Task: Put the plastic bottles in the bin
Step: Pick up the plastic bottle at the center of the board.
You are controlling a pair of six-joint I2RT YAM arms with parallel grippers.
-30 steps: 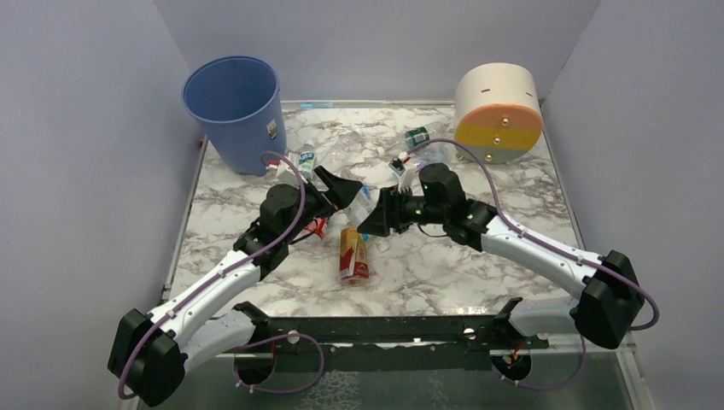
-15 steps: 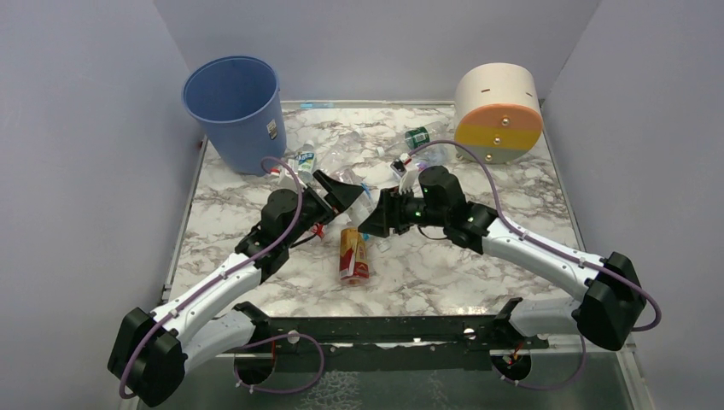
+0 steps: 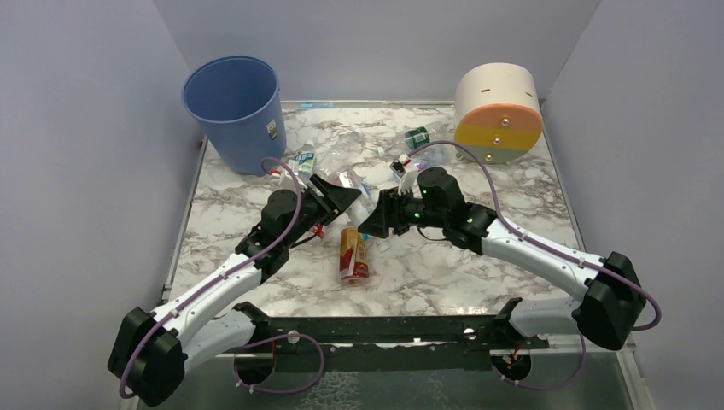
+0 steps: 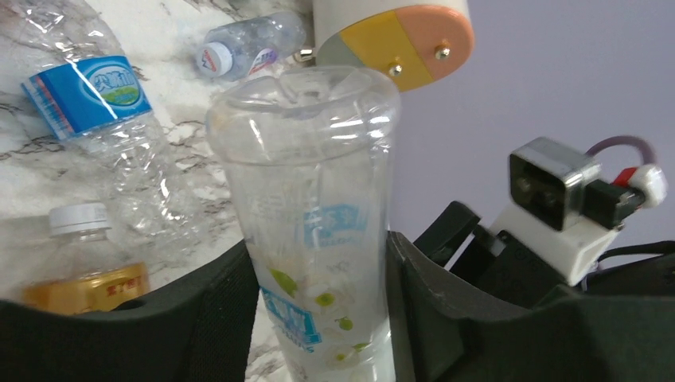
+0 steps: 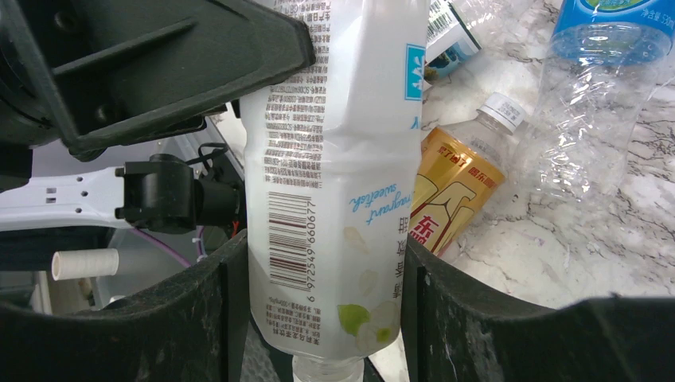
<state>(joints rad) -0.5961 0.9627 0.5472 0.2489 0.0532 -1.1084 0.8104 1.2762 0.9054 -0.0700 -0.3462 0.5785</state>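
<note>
A clear plastic bottle with a white flowered label hangs between both grippers above the middle of the table. My left gripper is shut on its base end, with the jaws pressed on both sides. Near the neck, my right gripper is shut on the same bottle. An amber bottle with a red label lies on the marble just below them. More plastic bottles lie behind: a blue-labelled one and a green-labelled one. The blue bin stands at the back left.
A cream, orange and yellow drum stands at the back right. Crushed clear bottles are scattered between bin and drum. Grey walls close in the table on three sides, and a black rail runs along the near edge.
My left gripper stood open around the bottle's end and has now shut on it. The right gripper has kept its grip, and both arms have barely moved.
</note>
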